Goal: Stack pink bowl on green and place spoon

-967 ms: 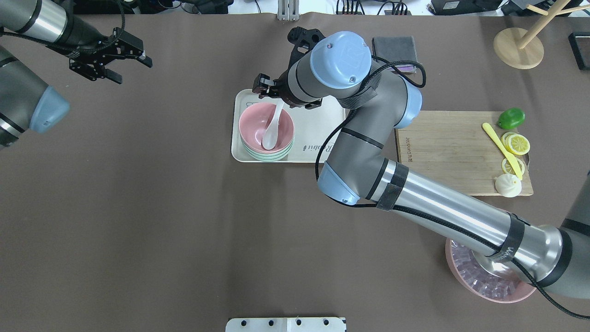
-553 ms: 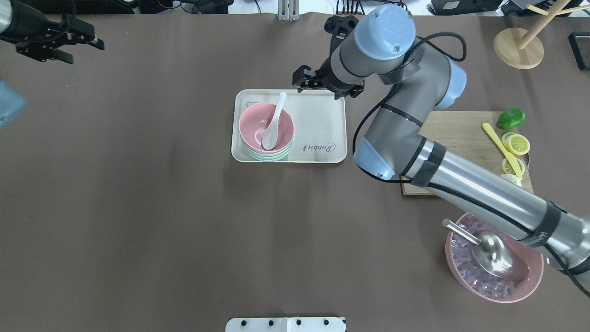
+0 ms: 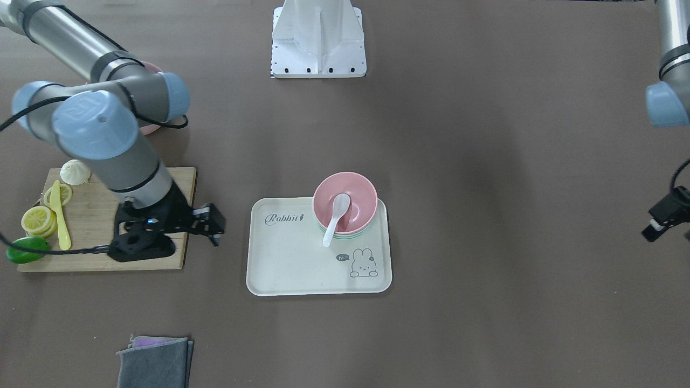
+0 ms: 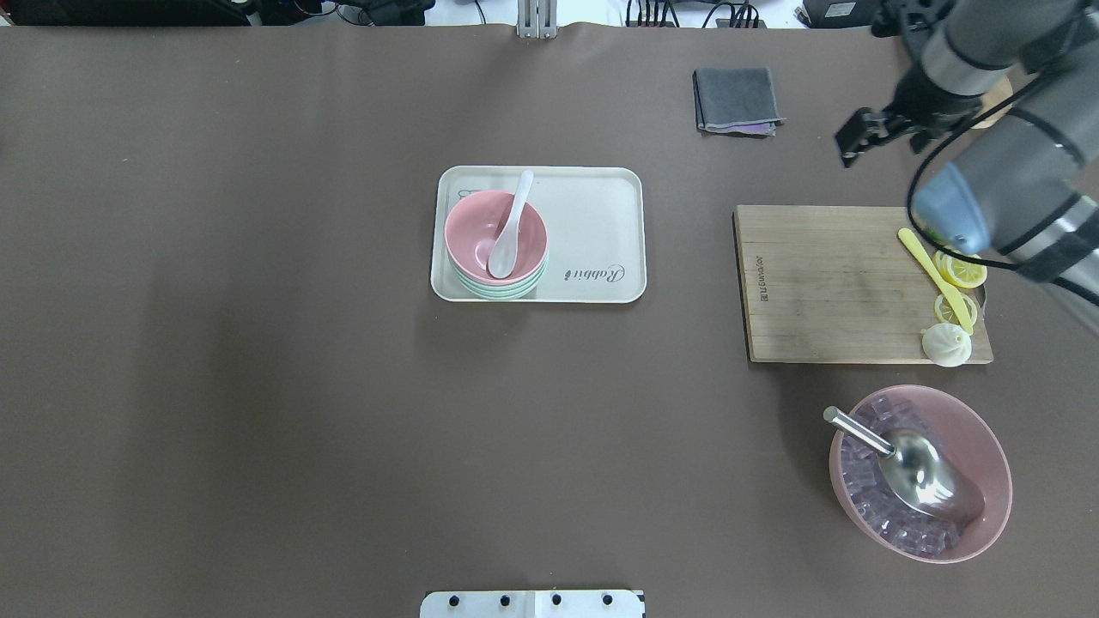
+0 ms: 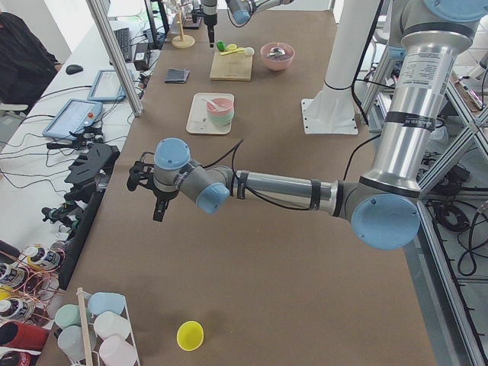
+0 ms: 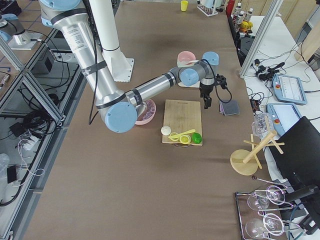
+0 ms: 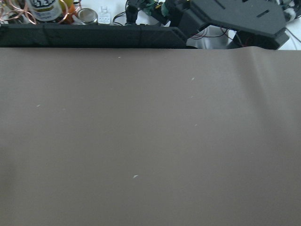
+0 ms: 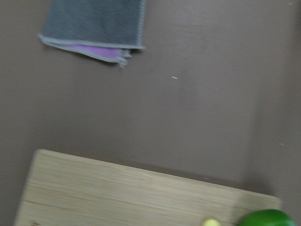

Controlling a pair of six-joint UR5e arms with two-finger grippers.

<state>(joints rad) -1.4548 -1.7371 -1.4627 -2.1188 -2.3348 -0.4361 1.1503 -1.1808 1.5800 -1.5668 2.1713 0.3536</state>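
The pink bowl (image 4: 476, 225) sits nested on the mint-green bowls (image 4: 502, 293) at the left end of the cream tray (image 4: 592, 232). The white spoon (image 4: 506, 242) lies in the pink bowl with its handle resting over the far rim. The stack also shows in the front-facing view: the pink bowl (image 3: 360, 195), the green rim (image 3: 345, 236), the spoon (image 3: 338, 210). My right gripper (image 4: 850, 146) is open and empty, far right of the tray, above the board's far edge. My left gripper (image 3: 668, 235) is open and empty, far off to the left.
A wooden cutting board (image 4: 824, 283) holds a yellow knife (image 4: 936, 279), lemon slices (image 4: 963, 269) and a white bun (image 4: 946, 345). A large pink bowl (image 4: 992, 442) holds clear cubes and a steel scoop (image 4: 919, 468). A folded grey cloth (image 4: 737, 99) lies at the back.
My right arm has pulled away from the tray to the far right, with the spoon left in the pink bowl. My left arm has moved out of the overhead view.
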